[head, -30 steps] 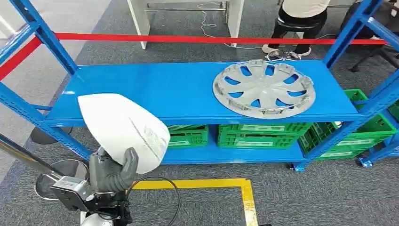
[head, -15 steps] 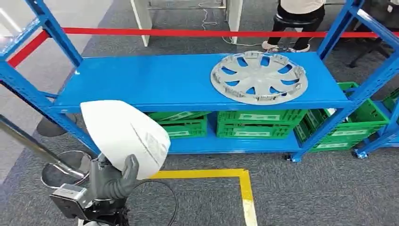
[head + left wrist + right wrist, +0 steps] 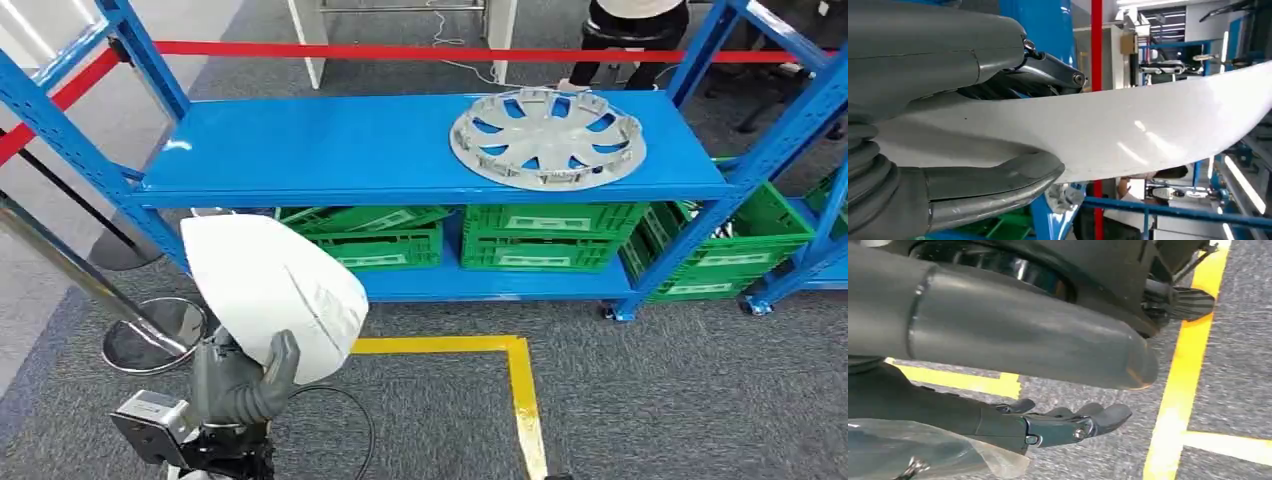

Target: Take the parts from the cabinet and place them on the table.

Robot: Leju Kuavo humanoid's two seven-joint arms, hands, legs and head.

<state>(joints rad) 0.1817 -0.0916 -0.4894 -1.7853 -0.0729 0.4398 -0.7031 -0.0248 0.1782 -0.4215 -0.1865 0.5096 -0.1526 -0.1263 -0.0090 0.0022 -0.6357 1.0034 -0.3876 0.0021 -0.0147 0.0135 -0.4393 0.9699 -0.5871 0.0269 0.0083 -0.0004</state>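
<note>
My left hand [image 3: 240,385] grips a white curved shell part [image 3: 275,295] by its lower edge, low at the left of the head view, in front of the cabinet. In the left wrist view the same white part [image 3: 1128,135] sits clamped between the thumb and fingers [image 3: 988,182]. A silver wheel cover [image 3: 545,135] lies flat on the right half of the blue cabinet shelf [image 3: 330,160]. My right hand [image 3: 1068,422] hangs over the grey carpet, fingers stretched out with nothing in them.
Green crates [image 3: 545,250] fill the cabinet's lower shelf and the floor at right. Yellow floor tape [image 3: 520,390] marks a corner before the cabinet. A stanchion with a round metal base [image 3: 150,335] stands at left. A person [image 3: 640,25] sits behind a red bar [image 3: 400,50].
The whole scene has slid up and away in the picture, so the camera has moved back from the cabinet. The white part stays in my left hand.
</note>
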